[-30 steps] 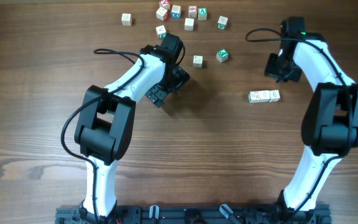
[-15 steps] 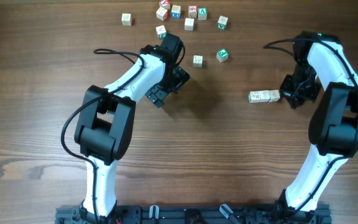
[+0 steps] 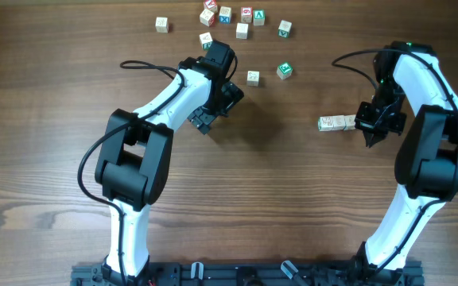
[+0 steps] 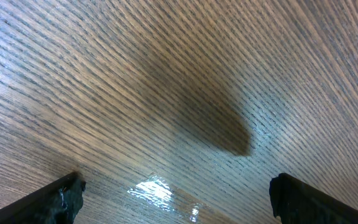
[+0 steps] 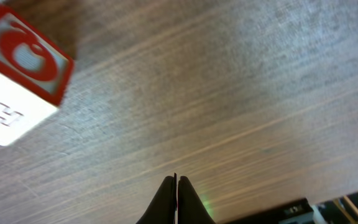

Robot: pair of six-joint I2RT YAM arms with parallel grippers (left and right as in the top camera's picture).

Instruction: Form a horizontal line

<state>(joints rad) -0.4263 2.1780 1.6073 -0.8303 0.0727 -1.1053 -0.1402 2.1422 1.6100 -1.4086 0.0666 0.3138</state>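
Overhead view: the horizontal line [image 3: 336,122], a bar of pale cubes touching side by side, lies right of centre on the surface [image 3: 277,191]. The right gripper [image 5: 176,185], fingers pressed together and holding nothing, sits just beside the bar's right end. The left gripper [image 3: 203,121] is spread wide, empty, well apart. Risk: a sideways nudge from the closed fingers would skew or split the bar

A cube [image 5: 25,57] with a red-bordered face fills the upper left corner, cut off by the frame edge. At bottom centre the right gripper [image 5: 176,186] has its tips pressed together over the wooden table [image 5: 241,93].
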